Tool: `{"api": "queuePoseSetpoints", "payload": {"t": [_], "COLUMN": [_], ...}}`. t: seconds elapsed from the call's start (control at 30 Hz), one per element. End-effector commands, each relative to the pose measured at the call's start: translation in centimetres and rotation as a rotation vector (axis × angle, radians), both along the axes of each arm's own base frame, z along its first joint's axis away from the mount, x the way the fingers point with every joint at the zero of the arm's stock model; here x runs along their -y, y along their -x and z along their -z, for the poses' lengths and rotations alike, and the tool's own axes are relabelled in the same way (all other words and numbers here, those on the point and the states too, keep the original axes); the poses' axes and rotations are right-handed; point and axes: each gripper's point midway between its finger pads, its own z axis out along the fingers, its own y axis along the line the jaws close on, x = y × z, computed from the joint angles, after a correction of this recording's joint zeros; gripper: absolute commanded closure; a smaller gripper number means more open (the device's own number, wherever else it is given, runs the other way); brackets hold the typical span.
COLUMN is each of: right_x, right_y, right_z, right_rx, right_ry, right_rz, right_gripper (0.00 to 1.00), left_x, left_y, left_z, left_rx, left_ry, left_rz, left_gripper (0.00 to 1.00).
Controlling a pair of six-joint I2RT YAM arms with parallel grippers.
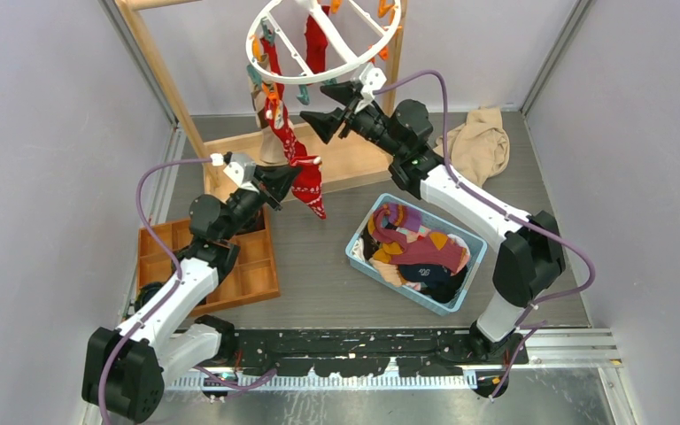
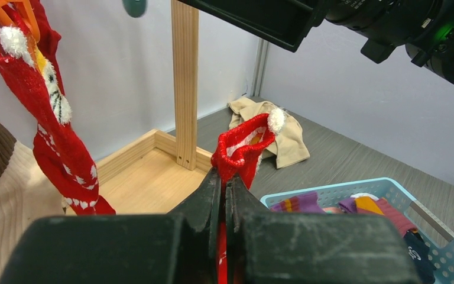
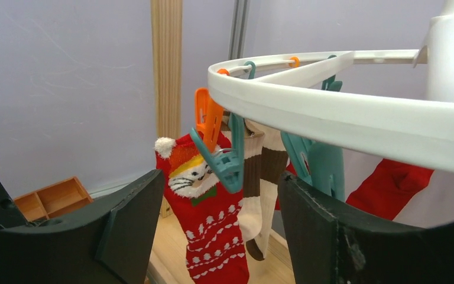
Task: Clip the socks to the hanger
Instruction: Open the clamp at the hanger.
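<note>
"Two claws, two risks. From above, the left claw (image 1: 290, 180) is pinched tight on a red sock (image 1: 314, 199). The sock dangles below the hanger (image 1: 323, 66), close to the pegged socks (image 1: 317, 44). The right claw (image 1: 329, 113) gapes wide just under the ring. Spare socks (image 1: 416, 248) lie in the blue basket (image 1: 351, 252) on the desk (image 1: 319, 274)."

"And the trouble?"

"The sock hangs long, so lifting it could drag on a pegged neighbour."

"The left wrist view?"

"The grip sits a little below the cuff, which flops over. A peg might catch only an edge and let go."

"The right wrist view?"

"The open fingers straddle a teal peg (image 3: 230, 163) and seem clear of it on both sides. If they squeeze off-centre, I think the peg twists or the ring swings away."

"Any writing?"

"None readable. There's only a cat face on one hanging sock (image 3: 198, 177)."
</note>
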Motion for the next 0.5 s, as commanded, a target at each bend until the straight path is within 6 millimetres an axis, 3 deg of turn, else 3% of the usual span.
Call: {"api": "queuePoseSetpoints", "payload": {"t": [0.0,0.47], "right_x": [0.0,-1.0], "right_y": [0.9,0.4], "right_z": [-4.4,-5.0], "right_rx": [0.104,0.103], "right_ry": [-0.085,-0.134], "right_rz": [-0.028,-0.070], "right_gripper": [0.24,0.24], "left_x": [-0.1,-0.1], "left_y": [0.2,0.2], "left_z": [-3.5,-3.7], "left_rx": [0.095,0.100], "left_ry": [0.035,0.034], "left_rz": [0.002,0.006], "left_gripper": [1.00,1.00]}}
